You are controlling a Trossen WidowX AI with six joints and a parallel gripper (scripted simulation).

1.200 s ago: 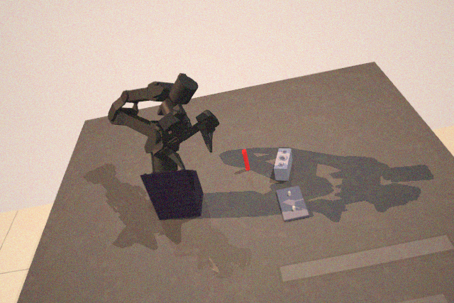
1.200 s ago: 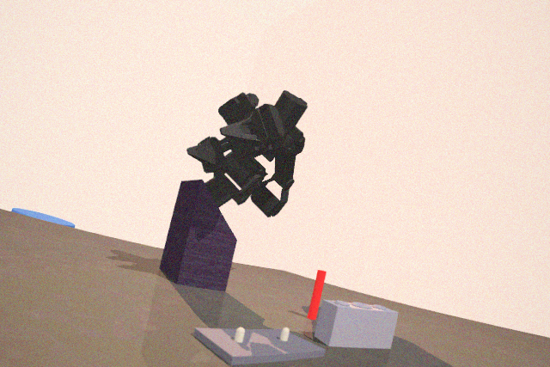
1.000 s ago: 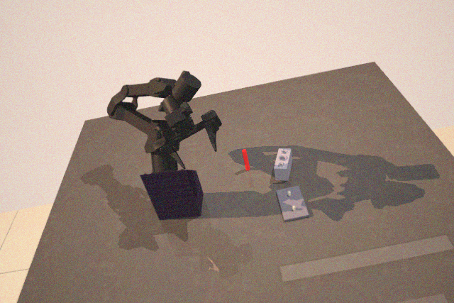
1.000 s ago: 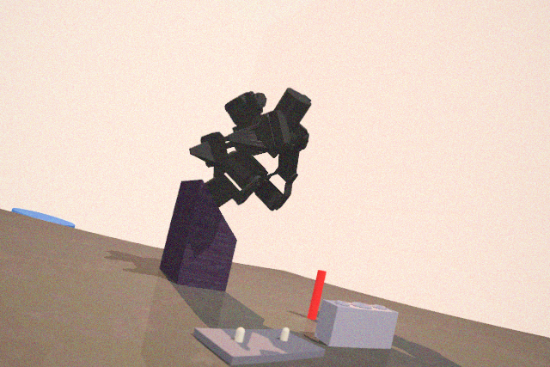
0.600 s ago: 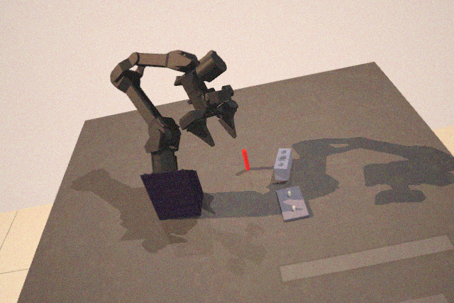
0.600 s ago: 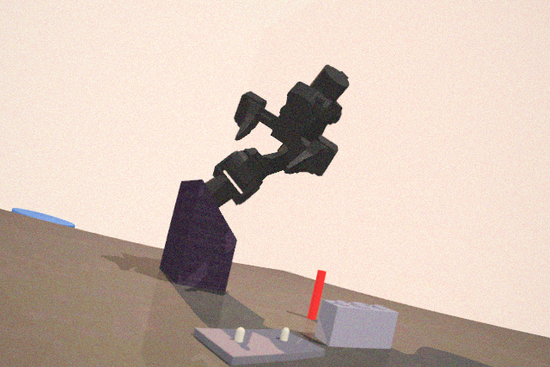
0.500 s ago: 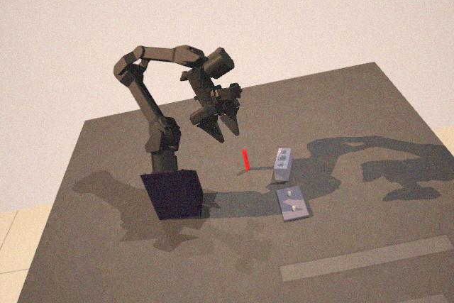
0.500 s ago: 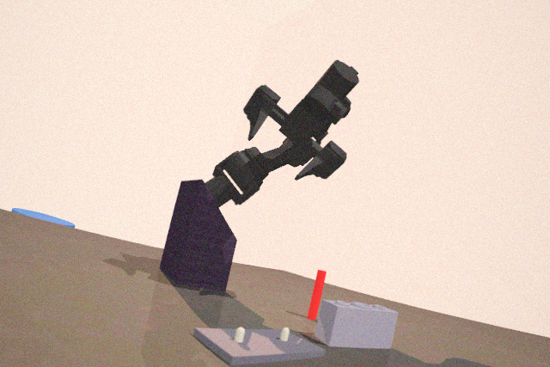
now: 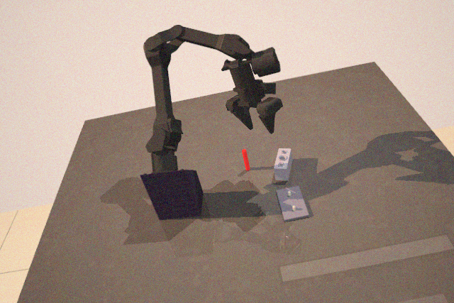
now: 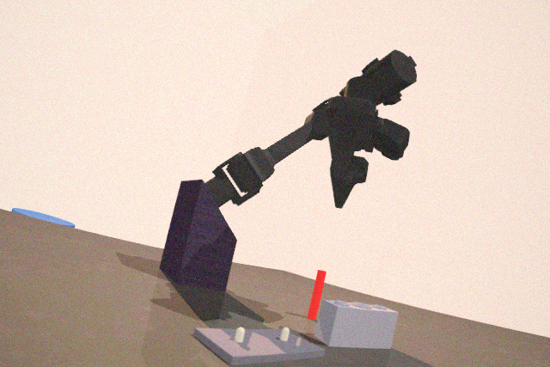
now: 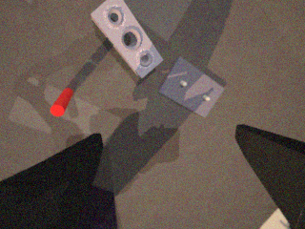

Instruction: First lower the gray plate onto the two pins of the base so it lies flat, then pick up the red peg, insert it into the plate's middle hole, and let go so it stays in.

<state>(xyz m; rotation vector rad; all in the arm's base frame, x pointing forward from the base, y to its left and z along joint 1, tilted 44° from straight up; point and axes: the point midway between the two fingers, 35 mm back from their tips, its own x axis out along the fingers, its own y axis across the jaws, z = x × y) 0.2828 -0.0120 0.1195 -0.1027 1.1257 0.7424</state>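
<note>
The gray plate is a thick block with three holes in its top. It rests on the table beside the base, not on its pins. The flat gray base lies on the table with two pale pins standing up. The red peg stands upright on the table, on the arm's side of the plate. My gripper is open and empty, high above the table. In the exterior view its fingers overlap, and its fingertips point down above the peg and plate.
The arm's dark mount stands on the table to the left of the base and peg. A pale strip lies on the table at the front right. A blue round thing shows at the far left in the exterior view.
</note>
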